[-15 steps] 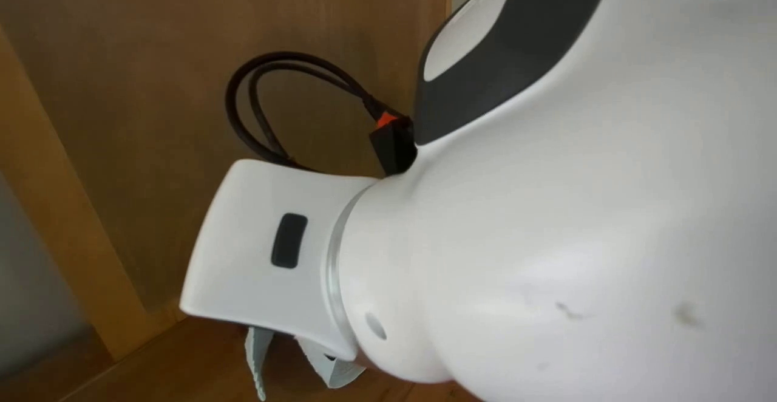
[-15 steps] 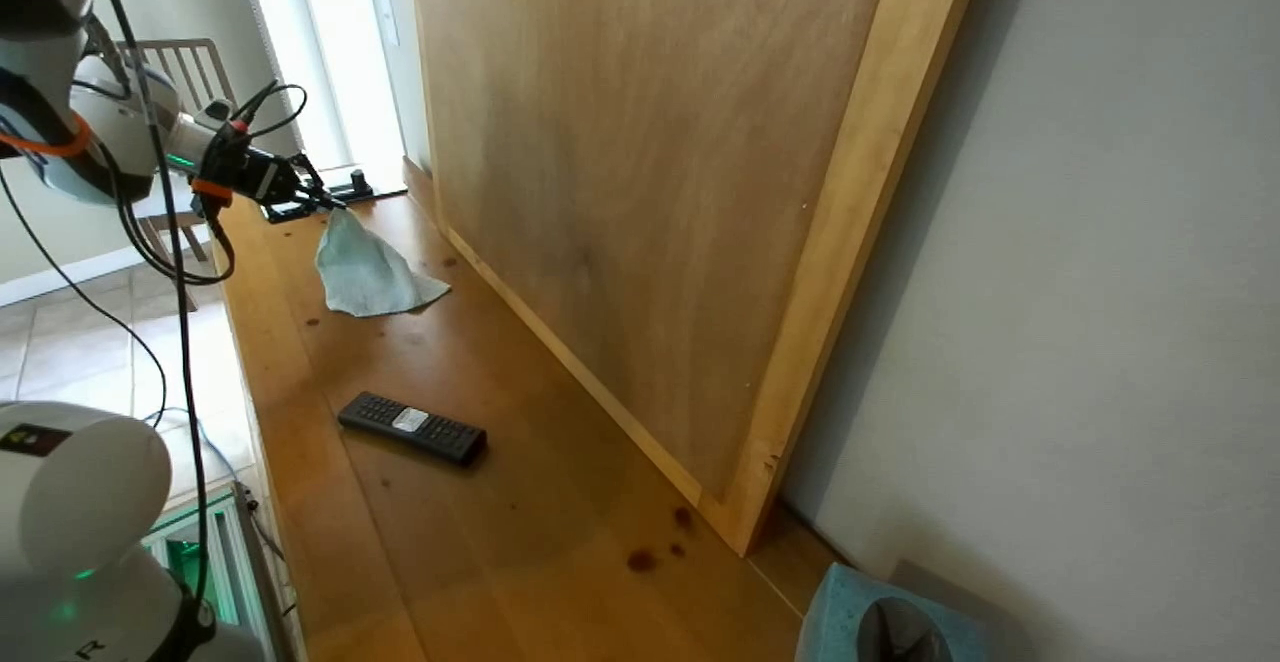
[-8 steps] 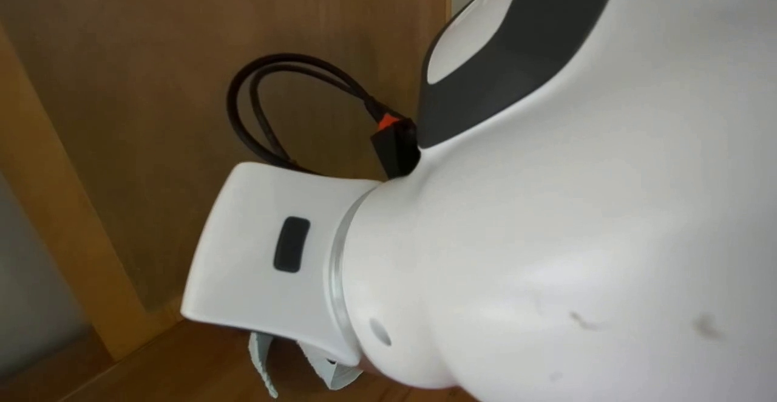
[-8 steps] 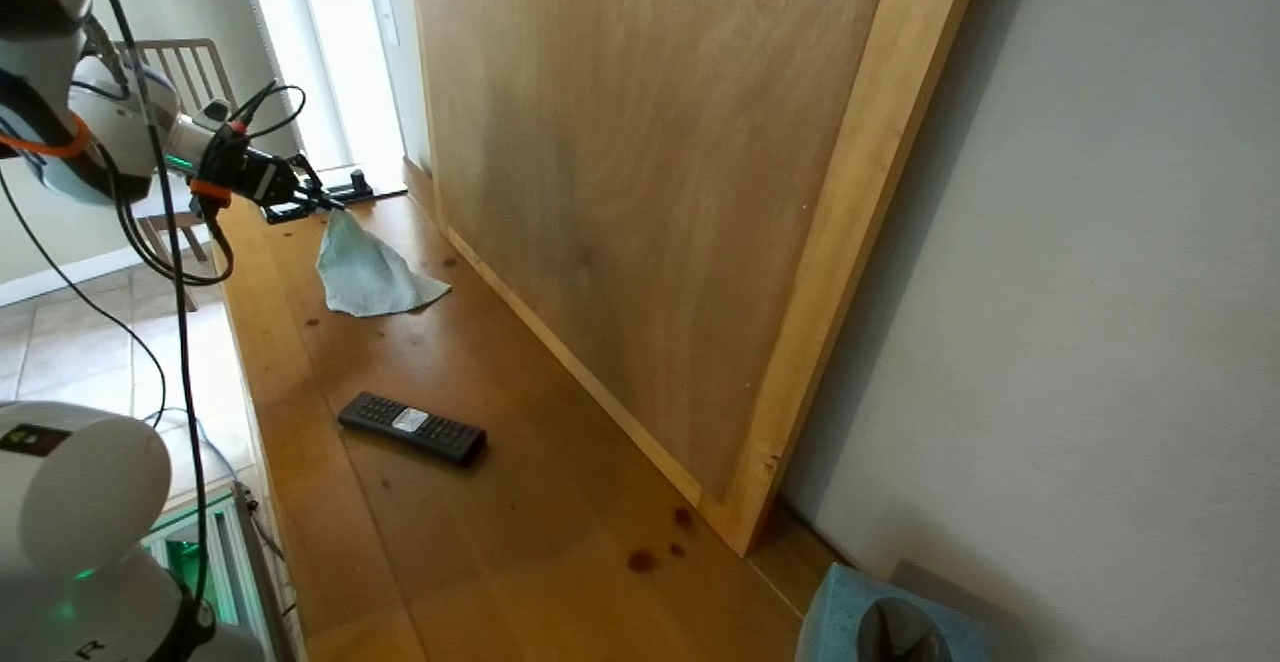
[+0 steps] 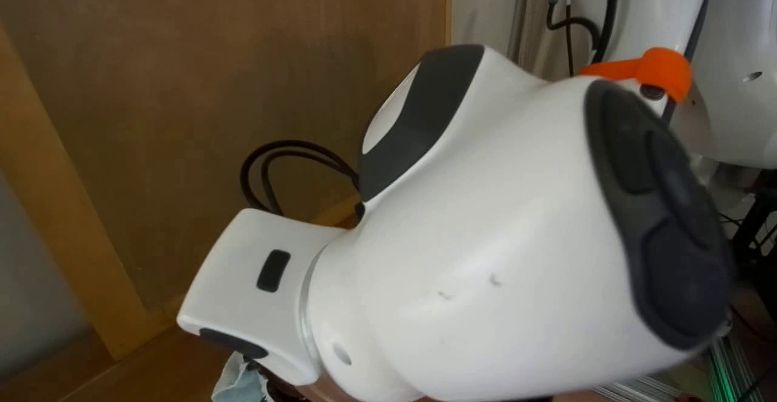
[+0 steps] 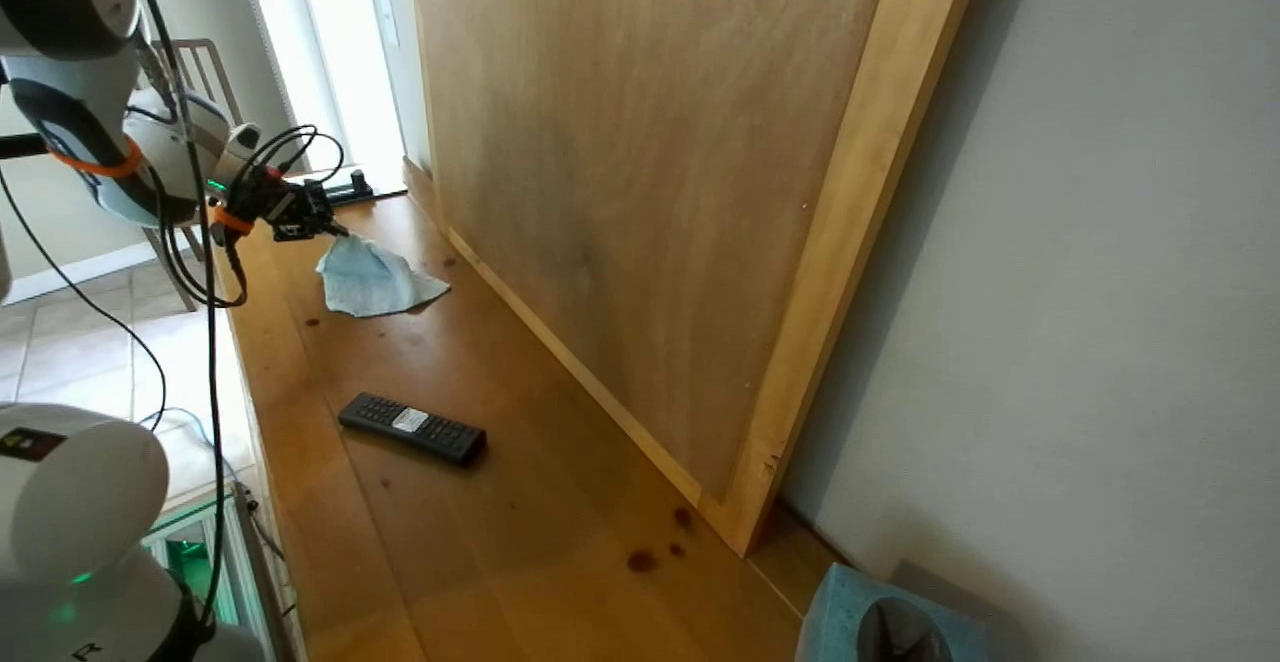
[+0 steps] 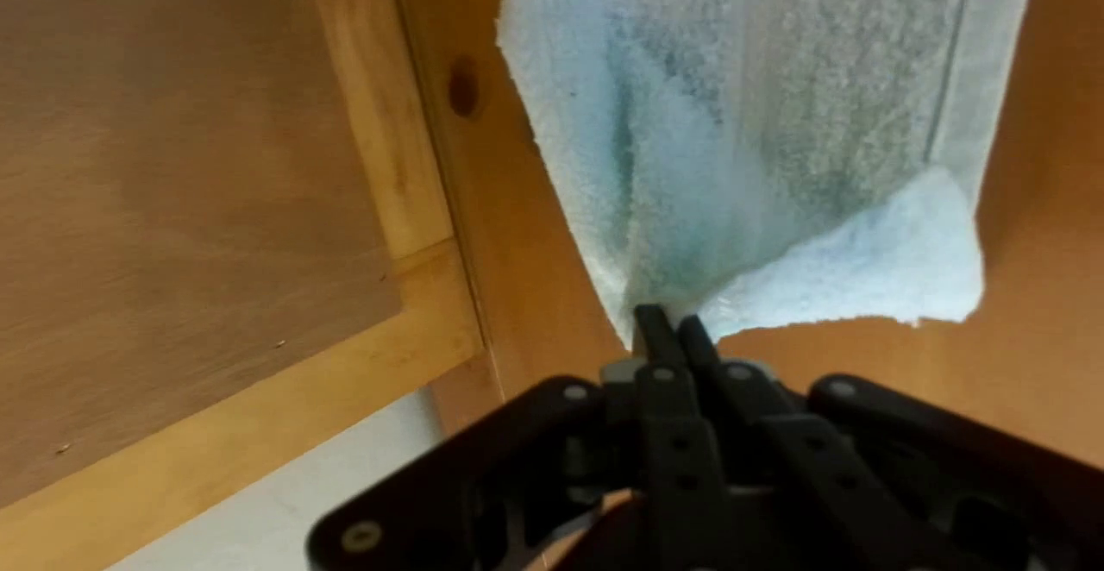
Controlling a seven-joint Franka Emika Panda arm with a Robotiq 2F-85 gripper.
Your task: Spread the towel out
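We see the gripper [image 7: 674, 323] at low center of the wrist view, jaws nearly together, pinching the lower end of the towel [image 7: 733, 200]. Towel runs to the top edge, folded over at lower right. In an exterior view it's upper left on the table [image 6: 530, 552], black remote [image 6: 412, 428] below, apart.

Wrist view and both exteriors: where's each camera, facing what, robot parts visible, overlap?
Wrist view: behind the claw, looking down at the towel; only the claw shows.
Exterior view: close by the arm, facing the wooden panel; arm fills much of frame, claw mostly hidden.
Exterior view: above the table, looking along its length; arm and claw at left.
Both exterior views share arm, wooden panel, towel.
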